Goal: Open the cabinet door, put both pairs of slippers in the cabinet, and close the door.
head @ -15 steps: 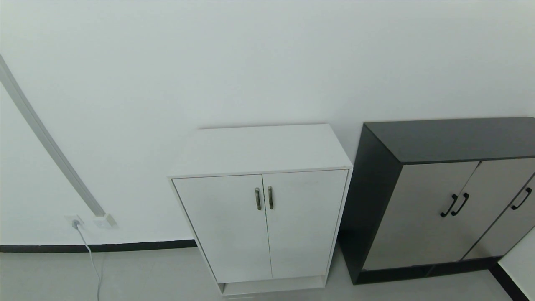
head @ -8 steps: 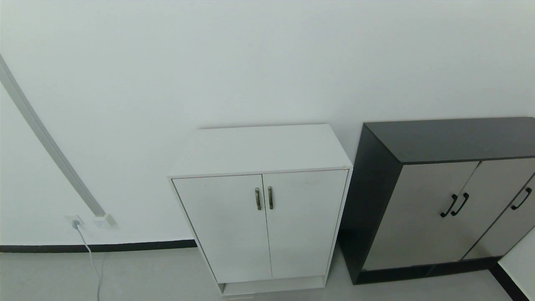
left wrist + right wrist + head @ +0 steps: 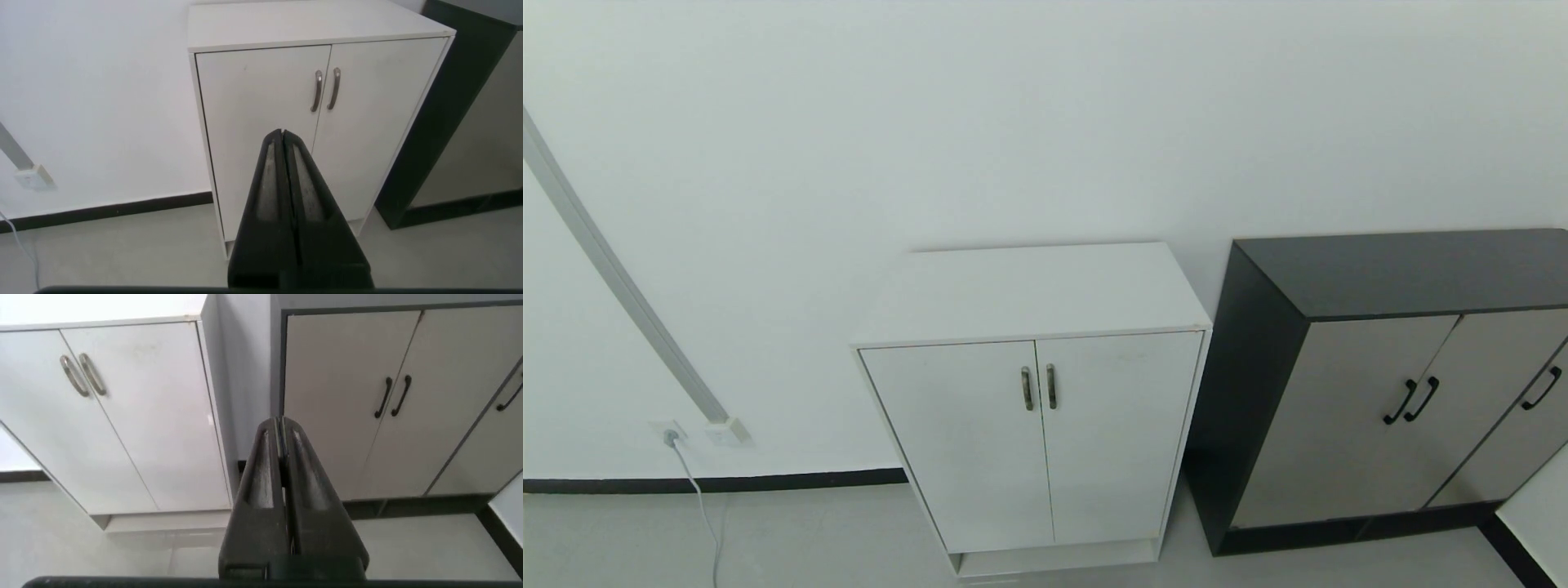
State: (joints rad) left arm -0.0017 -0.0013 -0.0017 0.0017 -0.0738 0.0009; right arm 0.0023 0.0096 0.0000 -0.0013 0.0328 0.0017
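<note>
Nothing has moved vs. the earlier head frames: furniture, cable and cam framing all sit as they were.

I've got the task's white two-door cabinet (image 3: 1029,290) standing on the grey floor (image 3: 809,539), back to the white wall (image 3: 1045,122), approx. centre of the head view. Both leaves are shut and flush: left door (image 3: 964,441) and right door (image 3: 1119,425) meet at the centre seam. Two slim vertical metal handles (image 3: 1027,389) sit side by side at that seam, in the doors' upper half. A low open gap runs under the doors at the base.

Just beside it on the robot's right stands a black cabinet with grey doors (image 3: 1380,278), slightly taller and wider, doors shut too, w/ curved black handles (image 3: 1411,400).

The left gripper (image 3: 282,133) hangs well apart from the white cabinet, aimed at its front. Its fingers are pressed together w/ nothing between them, and the tip lines up over the left door. The right gripper (image 3: 280,420) is likewise off the furniture, fingers together and holding nothing. Its tip lines up w/ the dark side panel where the two cabinets meet.

Off to the left, a grey conduit strip (image 3: 613,278) runs diagonally down the wall to a small box. Next to that a wall socket (image 3: 670,433) has a plug in it, and a pale cable (image 3: 707,514) trails from it to the floor. A black skirting band (image 3: 711,483) lines the wall's foot.
</note>
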